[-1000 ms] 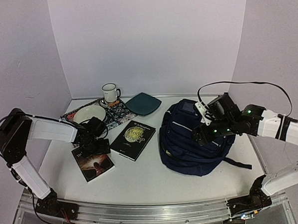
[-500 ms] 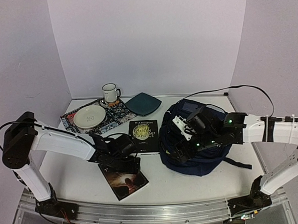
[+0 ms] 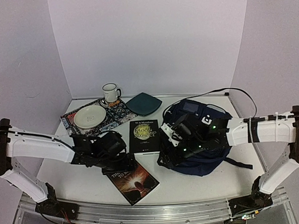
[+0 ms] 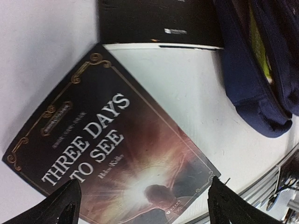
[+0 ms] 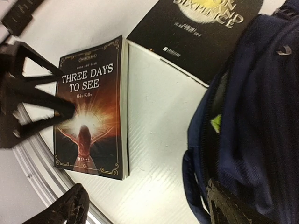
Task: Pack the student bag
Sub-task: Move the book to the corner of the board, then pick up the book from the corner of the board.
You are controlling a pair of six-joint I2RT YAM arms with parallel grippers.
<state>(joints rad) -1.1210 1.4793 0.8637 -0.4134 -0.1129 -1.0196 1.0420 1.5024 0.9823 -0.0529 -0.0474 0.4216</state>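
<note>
The student bag (image 3: pixel 204 147) is a large navy backpack lying at centre right, and its left edge shows in both wrist views (image 4: pixel 254 60) (image 5: pixel 254 116). The book "Three Days to See" (image 3: pixel 133 179) lies flat near the front edge. My left gripper (image 3: pixel 121 158) hovers open over the book (image 4: pixel 112 149), fingertips wide apart on either side (image 4: pixel 147 207). My right gripper (image 3: pixel 168 141) is open at the bag's left edge (image 5: pixel 149 210). One finger (image 5: pixel 233 210) is against the navy fabric, the other over bare table. Neither gripper holds anything.
A black paperback (image 3: pixel 143 135) lies between the book and the bag's back left. A cream plate (image 3: pixel 89 115) sits on a patterned mat (image 3: pixel 117 112). A white mug (image 3: pixel 110 92) and a dark teal square plate (image 3: pixel 144 103) stand at the back. A metal rail (image 3: pixel 155 212) runs along the front.
The left arm swept right and forward, sliding "Three Days to See" to front centre. The black paperback turned square. The right arm moved left across the bag to its left edge.
</note>
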